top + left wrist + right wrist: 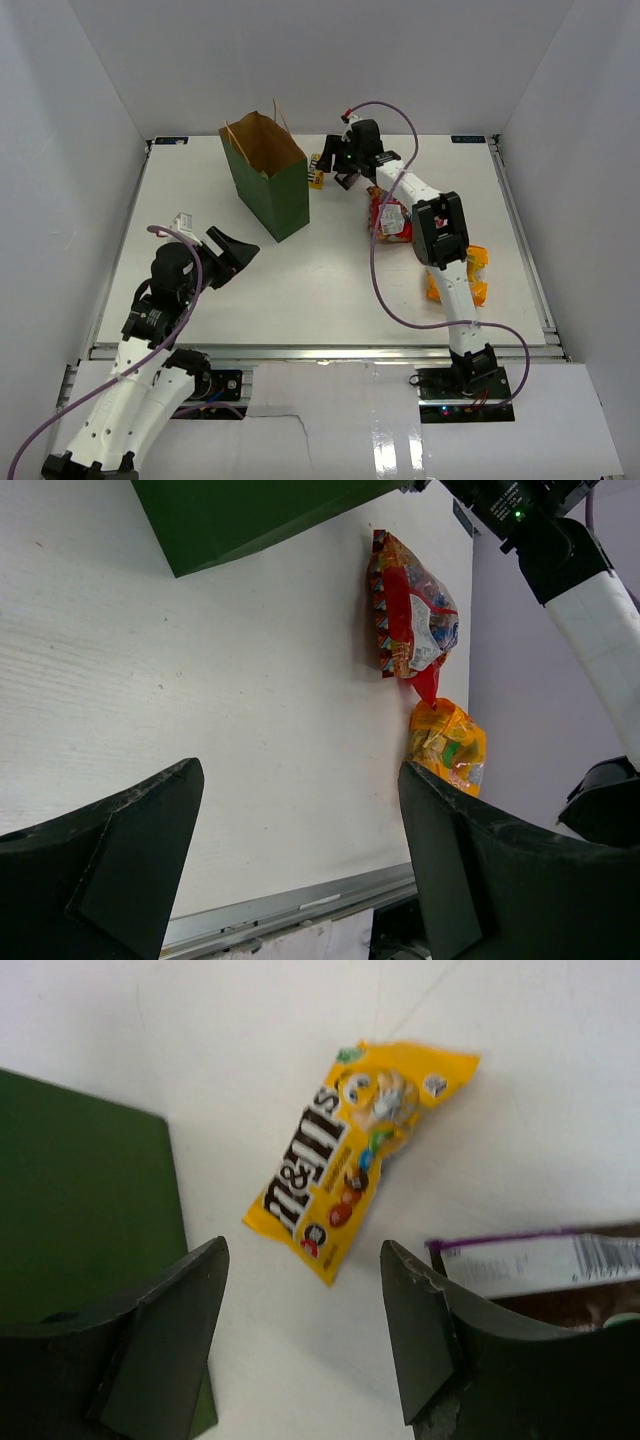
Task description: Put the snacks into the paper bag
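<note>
The dark green paper bag (266,178) stands upright and open at the back of the table. Just right of it lies a small yellow packet (316,179), and my right gripper (336,170) hovers over it. In the right wrist view the yellow packet (350,1155) lies flat just beyond my open right gripper (305,1295), with nothing between the fingers. A dark brown packet (560,1275) with a purple edge lies to its right. A red bag (390,220) and an orange bag (476,275) lie under the right arm. My left gripper (236,251) hangs open and empty, near the front left.
The bag's green wall (80,1200) is close to my right gripper's left finger. A small white part is mounted on the left gripper. The left wrist view shows the red bag (415,610), the orange bag (450,745) and the table's front rail (290,910).
</note>
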Controlling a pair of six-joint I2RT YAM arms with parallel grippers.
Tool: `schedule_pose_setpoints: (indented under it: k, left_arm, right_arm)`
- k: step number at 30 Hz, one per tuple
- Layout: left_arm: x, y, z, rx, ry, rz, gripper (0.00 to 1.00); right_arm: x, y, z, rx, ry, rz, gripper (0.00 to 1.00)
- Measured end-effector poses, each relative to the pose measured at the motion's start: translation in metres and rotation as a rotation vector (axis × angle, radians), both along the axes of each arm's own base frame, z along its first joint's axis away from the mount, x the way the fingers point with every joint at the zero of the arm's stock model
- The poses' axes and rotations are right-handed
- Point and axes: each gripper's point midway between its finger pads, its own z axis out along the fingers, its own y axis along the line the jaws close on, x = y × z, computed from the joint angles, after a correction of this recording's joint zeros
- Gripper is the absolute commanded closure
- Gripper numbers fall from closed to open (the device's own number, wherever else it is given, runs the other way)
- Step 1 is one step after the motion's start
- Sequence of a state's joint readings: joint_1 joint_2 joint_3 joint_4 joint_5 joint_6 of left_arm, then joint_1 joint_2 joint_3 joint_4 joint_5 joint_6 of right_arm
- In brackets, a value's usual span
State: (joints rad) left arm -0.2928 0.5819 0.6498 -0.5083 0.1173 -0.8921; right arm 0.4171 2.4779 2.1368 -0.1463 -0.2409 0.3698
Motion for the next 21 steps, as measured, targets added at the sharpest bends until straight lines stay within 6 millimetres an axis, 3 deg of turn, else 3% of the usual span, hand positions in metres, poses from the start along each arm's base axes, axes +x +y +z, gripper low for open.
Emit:
schedule_pose_setpoints:
  k: [4,12,19,20,21]
  left_arm:
    - [0.000,-0.001,0.000,-0.016,0.009,0.007,0.10]
    - [0.005,-0.004,-0.013,-0.015,0.074,0.003,0.10]
    - [0.004,-0.005,-0.012,-0.031,0.085,0.008,0.10]
    - [0.003,-0.005,-0.011,-0.036,0.079,0.010,0.10]
    - [0.002,-0.005,-0.008,-0.041,0.072,0.011,0.10]
  right_arm:
    - [0.018,0.007,0.003,0.023,-0.066,-0.030,0.35]
    - [0.048,0.017,-0.026,0.061,-0.109,-0.127,0.39]
    - [0.046,0.027,-0.044,0.080,-0.080,-0.155,0.44]
    - [0.045,0.029,-0.044,0.083,-0.083,-0.156,0.47]
    - [0.044,0.030,-0.046,0.086,-0.081,-0.158,0.57]
